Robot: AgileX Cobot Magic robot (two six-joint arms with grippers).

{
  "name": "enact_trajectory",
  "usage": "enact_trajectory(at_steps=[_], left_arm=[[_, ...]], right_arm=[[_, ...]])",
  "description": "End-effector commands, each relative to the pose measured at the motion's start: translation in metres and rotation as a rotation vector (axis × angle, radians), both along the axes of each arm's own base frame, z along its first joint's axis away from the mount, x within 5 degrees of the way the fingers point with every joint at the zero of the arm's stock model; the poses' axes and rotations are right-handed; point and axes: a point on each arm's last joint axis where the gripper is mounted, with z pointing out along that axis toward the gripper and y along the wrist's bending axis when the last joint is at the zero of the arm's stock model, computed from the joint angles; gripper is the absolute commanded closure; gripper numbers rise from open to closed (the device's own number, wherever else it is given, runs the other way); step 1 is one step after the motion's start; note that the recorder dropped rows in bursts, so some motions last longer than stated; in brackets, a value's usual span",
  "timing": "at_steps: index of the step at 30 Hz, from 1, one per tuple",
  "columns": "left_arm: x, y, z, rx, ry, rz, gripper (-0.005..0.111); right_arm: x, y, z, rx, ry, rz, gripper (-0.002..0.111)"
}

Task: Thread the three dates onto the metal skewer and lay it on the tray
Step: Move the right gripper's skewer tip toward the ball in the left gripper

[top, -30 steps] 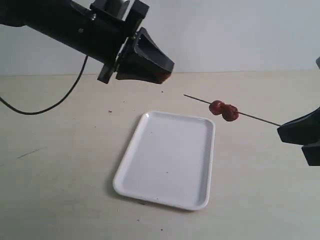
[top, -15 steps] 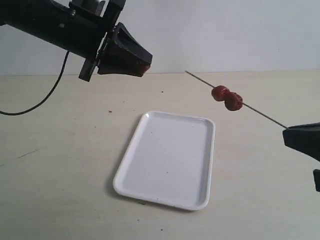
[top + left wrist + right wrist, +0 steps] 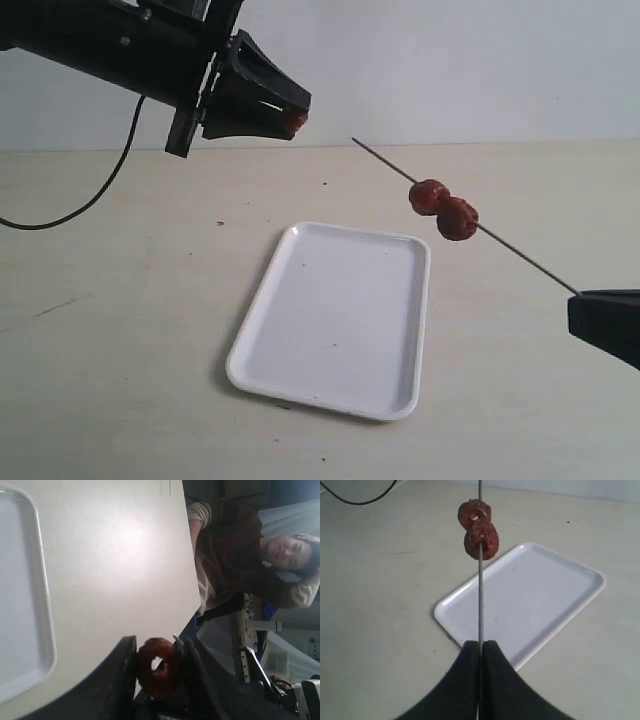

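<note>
Left pincer [image 3: 296, 110] grasps the third date [image 3: 159, 667] between its two fingers, high over the table [image 3: 120, 330]. In the left wrist view this date shows a pale hole through its middle. Right pincer [image 3: 481, 650] is clenched on the low end of the metal skewer [image 3: 520, 253]. The rod's long axis climbs on a slant from that pincer toward the left side of the exterior view, and its free tip points nearly at the held date. Two dates [image 3: 443, 207] already sit on the rod, touching each other, about in the middle of its length, in the air just beside the far right corner of the tray [image 3: 330, 310]. The tray lies flat on the table with nothing on it. As I judge it, the coming move depends on one thing: the third date lies beyond the free tip and a little higher than it, with a clear gap between. Its hole must come onto the line of the rod before the two arms approach each other. The left arm is the nearer one to the tip.
</note>
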Motion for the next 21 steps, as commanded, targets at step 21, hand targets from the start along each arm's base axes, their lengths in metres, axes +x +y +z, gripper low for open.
enact_trajectory(at_steps=[21], left_arm=[[0.0008, -0.0010, 0.0051, -0.063, 0.025, 0.022, 0.075]], right_arm=[[-0.0019, 0.0055, 0.0048, 0.041, -0.040, 0.063, 0.108]])
